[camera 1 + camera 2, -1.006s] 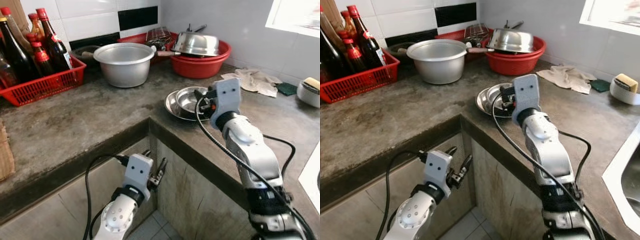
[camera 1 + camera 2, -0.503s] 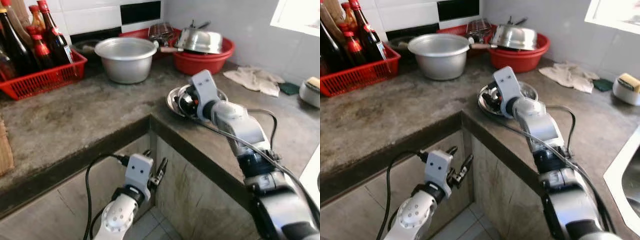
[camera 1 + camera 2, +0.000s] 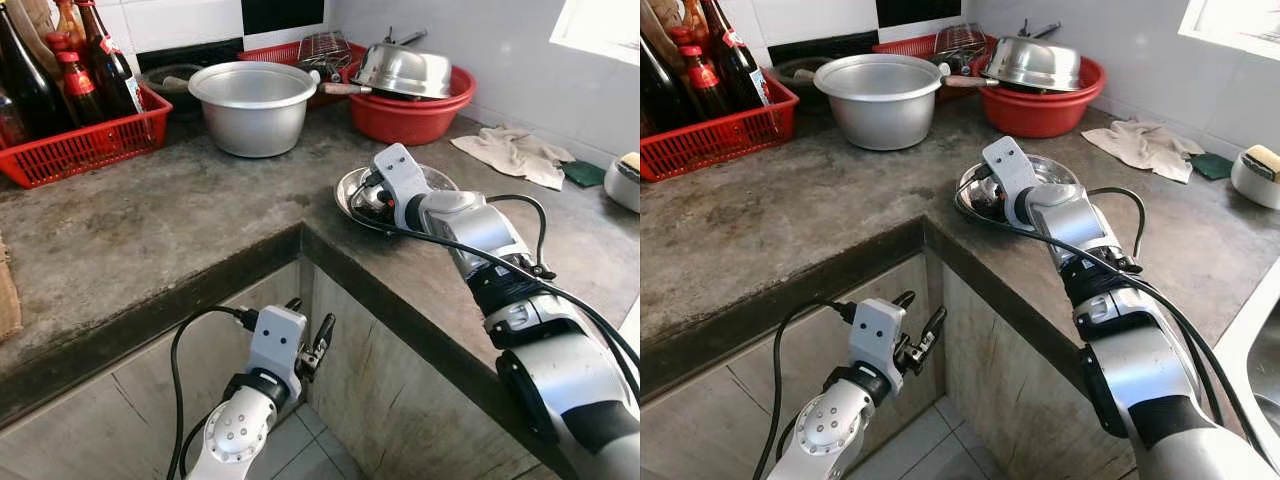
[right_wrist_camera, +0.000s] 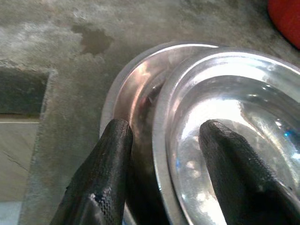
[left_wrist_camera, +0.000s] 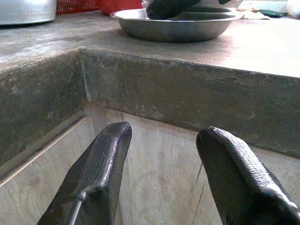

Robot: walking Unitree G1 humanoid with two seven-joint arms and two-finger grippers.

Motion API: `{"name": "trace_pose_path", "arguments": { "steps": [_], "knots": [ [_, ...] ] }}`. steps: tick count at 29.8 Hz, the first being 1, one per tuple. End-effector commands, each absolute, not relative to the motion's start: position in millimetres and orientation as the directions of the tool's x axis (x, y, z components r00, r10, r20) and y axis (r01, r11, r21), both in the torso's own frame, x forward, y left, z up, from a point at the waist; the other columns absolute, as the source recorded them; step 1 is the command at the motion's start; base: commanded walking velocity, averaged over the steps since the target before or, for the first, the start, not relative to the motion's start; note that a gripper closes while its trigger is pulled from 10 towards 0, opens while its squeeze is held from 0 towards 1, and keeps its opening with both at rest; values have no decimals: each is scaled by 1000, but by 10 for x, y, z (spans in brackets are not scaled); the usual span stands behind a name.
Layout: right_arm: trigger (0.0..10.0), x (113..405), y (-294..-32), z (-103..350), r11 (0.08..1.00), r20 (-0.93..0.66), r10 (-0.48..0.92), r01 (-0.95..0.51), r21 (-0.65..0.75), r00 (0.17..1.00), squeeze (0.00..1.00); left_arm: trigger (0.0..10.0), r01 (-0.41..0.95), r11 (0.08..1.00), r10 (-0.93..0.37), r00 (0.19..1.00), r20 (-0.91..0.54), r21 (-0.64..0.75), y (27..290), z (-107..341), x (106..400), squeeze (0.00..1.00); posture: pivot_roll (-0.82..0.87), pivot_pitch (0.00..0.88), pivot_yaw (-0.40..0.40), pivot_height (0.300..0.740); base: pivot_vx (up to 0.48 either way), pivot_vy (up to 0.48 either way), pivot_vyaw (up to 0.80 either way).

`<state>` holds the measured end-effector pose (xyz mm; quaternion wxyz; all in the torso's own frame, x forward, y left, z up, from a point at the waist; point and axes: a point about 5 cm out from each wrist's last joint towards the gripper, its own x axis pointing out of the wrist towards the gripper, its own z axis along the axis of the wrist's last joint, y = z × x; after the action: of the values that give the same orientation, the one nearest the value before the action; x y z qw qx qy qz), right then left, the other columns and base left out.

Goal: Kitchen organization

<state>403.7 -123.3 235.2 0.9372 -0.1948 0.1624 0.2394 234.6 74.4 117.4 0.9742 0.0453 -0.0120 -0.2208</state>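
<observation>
Two nested steel dishes sit near the counter's inner corner: a shallow outer plate [image 4: 136,89] and a shiny inner bowl [image 4: 229,136]. My right gripper [image 4: 164,136] is down at their near-left side [image 3: 372,200], open. One finger is over the plate and the other inside the bowl, so the bowl's rim lies between them. My left gripper [image 3: 308,335] hangs below the counter edge, open and empty, facing the cabinet front [image 5: 161,136].
A large aluminium pot [image 3: 252,105] stands behind the dishes, beside a red basket of bottles [image 3: 80,150]. A red basin with a steel lid [image 3: 410,110] sits at the back. A cloth [image 3: 515,155] and green sponge [image 3: 582,175] lie right.
My right gripper has dropped from above the dishes and tilted down until its fingers straddle the bowl's rim. The head view shifted slightly. The left arm has stayed put.
</observation>
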Motion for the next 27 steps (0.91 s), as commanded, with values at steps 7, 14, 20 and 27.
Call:
{"name": "trace_pose_path", "arguments": {
  "steps": [7,14,20,27],
  "knots": [
    [10000,4125,-1277,2397,821,-429,294,-456,-344,854,0,10000,427,900,-430,903,14,85,742,1213,2327,0,41,55,-71,740,0,0,0],
    [0,4150,-1318,2353,792,-475,241,-455,-408,846,0,10000,424,902,-427,904,17,85,740,1217,2335,0,41,55,-75,740,0,0,0],
    [0,4167,-1314,2328,789,-475,229,-448,-421,850,0,10000,423,902,-426,905,16,83,735,1215,2335,0,40,55,-76,740,0,0,0],
    [0,4210,-1283,2501,833,-349,257,-390,-392,901,0,10000,419,904,-422,906,16,82,738,1214,2343,0,41,50,-76,740,0,0,0]
  ]
}}
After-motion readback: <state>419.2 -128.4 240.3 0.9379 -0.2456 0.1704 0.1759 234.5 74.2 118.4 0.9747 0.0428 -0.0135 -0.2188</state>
